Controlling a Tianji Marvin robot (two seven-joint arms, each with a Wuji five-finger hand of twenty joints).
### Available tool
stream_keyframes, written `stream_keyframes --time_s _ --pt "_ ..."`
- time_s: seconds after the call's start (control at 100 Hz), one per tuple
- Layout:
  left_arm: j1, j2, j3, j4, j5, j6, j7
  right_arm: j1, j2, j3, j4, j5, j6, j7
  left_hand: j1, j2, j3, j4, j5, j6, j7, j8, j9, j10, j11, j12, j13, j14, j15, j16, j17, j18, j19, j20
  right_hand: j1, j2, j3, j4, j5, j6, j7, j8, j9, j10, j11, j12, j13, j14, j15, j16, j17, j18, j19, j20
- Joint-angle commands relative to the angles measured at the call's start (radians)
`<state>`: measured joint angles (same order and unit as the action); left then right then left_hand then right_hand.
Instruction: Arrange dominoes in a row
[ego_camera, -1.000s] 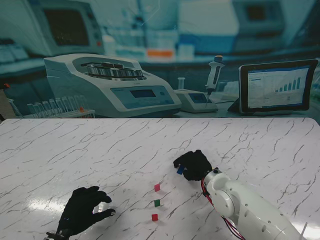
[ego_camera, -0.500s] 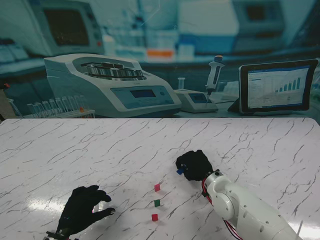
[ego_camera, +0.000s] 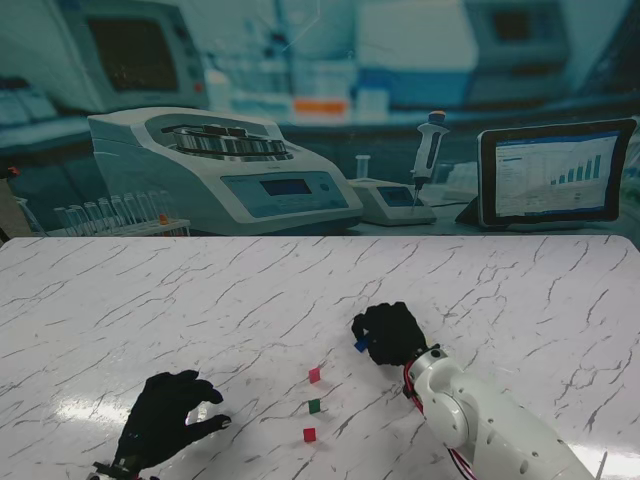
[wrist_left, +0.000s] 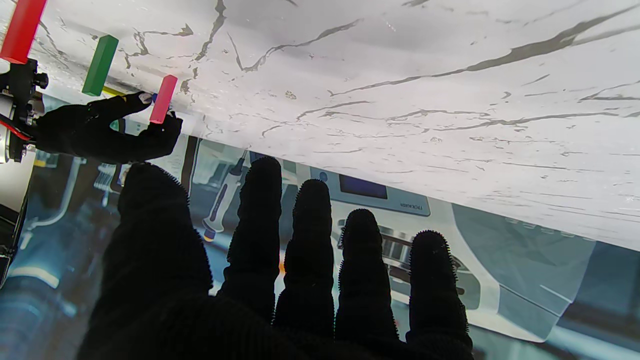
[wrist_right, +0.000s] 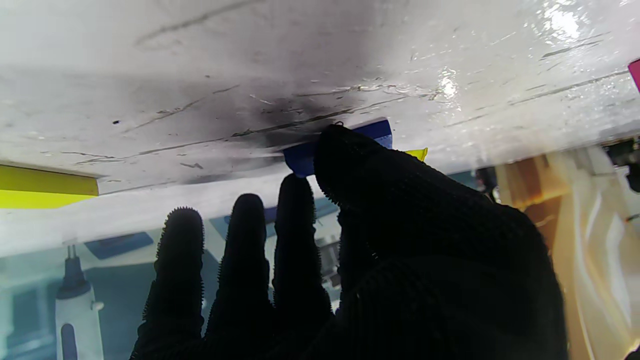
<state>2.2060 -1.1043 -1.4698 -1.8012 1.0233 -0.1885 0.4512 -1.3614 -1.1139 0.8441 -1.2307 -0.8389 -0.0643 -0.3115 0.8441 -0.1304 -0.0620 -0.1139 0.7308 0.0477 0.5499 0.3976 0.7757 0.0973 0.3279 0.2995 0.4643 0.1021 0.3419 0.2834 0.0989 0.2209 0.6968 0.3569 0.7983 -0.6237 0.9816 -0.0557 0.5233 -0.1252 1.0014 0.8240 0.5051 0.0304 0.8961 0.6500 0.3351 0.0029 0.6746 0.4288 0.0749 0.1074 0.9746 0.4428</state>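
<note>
i am watching my right hand (ego_camera: 391, 333) out on the marble bench (ego_camera: 520, 290), and its fingers (wrist_right: 345, 155) are pinching a blue domino (ego_camera: 359, 343) between thumb and forefinger. in the right wrist view the blue piece (wrist_right: 370, 132) is pressing against the bench surface right at the thumb tip, with the other three fingers lying straight and loose beside it. a yellow sliver (wrist_right: 416, 154) is showing just past the thumb, but i cannot tell what it is.

three dominoes are standing in a line just off the tips of that hand, on its thumb side and nearer to me: a pink domino (ego_camera: 314, 375) closest to the fingertips, then a green domino (ego_camera: 314, 406), then a red domino (ego_camera: 309, 434). they are standing apart from one another, none touching.

my left hand (ego_camera: 165, 420) is resting low over the bench, well apart from the row. its fingers (wrist_left: 310, 240) are spread and slack, grasping nothing. from the left wrist camera the row is lying off beyond the thumb, red (wrist_left: 22, 30), green (wrist_left: 100, 65), pink (wrist_left: 163, 99), with the right hand's fingertips (wrist_left: 145, 98) sitting just behind the pink one.
</note>
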Motion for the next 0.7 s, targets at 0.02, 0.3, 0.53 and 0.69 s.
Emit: stream_keyframes --time_s 0.02,0.3,0.53,0.69 --pt "0.006 -0.004 0.003 0.002 -0.004 -0.023 -0.008 -0.014 -0.005 -0.008 0.002 -0.002 0.000 -0.003 0.015 0.026 -0.011 -0.007 0.019 -0.033 0.011 0.014 0.034 -0.020 0.014 0.015 0.011 -0.029 0.021 0.015 -0.002 -0.018 0.029 0.017 0.028 0.000 -0.020 -0.057 0.041 -0.026 0.215 0.107 -0.018 0.015 0.044 0.045 -0.027 0.016 0.036 0.021 -0.015 0.064 0.022 -0.007" --pt "0.005 -0.004 0.003 0.001 -0.005 -0.022 -0.011 -0.007 -0.009 -0.014 0.014 -0.002 0.006 -0.023 0.020 0.029 -0.012 -0.008 0.021 -0.033 0.016 0.013 0.036 -0.019 0.017 0.015 0.012 -0.028 0.023 0.015 -0.002 -0.017 0.030 0.017 0.025 0.001 -0.016 -0.059 0.043 -0.011 0.268 0.145 0.019 0.041 0.103 0.116 0.005 0.035 0.101 0.054 -0.011 0.070 0.032 -0.008" --pt "0.006 -0.004 0.003 0.000 -0.007 -0.020 -0.013 -0.009 -0.010 -0.011 0.014 -0.002 0.005 -0.028 0.023 0.030 -0.013 -0.008 0.022 -0.033 0.018 0.011 0.037 -0.017 0.018 0.015 0.013 -0.029 0.024 0.015 -0.001 -0.018 0.031 0.018 0.019 0.002 -0.013 -0.062 0.054 -0.007 0.287 0.152 0.052 0.052 0.128 0.147 0.034 0.044 0.146 0.077 -0.005 0.080 0.038 -0.009" --pt "0.006 -0.004 0.003 0.000 -0.007 -0.020 -0.014 -0.010 -0.011 -0.011 0.018 -0.001 0.001 -0.035 0.024 0.031 -0.013 -0.008 0.022 -0.033 0.019 0.011 0.037 -0.018 0.018 0.015 0.012 -0.028 0.024 0.015 -0.002 -0.017 0.031 0.018 0.017 0.002 -0.012 -0.062 0.055 -0.007 0.288 0.150 0.061 0.057 0.127 0.153 0.041 0.047 0.157 0.085 -0.001 0.084 0.041 -0.010"
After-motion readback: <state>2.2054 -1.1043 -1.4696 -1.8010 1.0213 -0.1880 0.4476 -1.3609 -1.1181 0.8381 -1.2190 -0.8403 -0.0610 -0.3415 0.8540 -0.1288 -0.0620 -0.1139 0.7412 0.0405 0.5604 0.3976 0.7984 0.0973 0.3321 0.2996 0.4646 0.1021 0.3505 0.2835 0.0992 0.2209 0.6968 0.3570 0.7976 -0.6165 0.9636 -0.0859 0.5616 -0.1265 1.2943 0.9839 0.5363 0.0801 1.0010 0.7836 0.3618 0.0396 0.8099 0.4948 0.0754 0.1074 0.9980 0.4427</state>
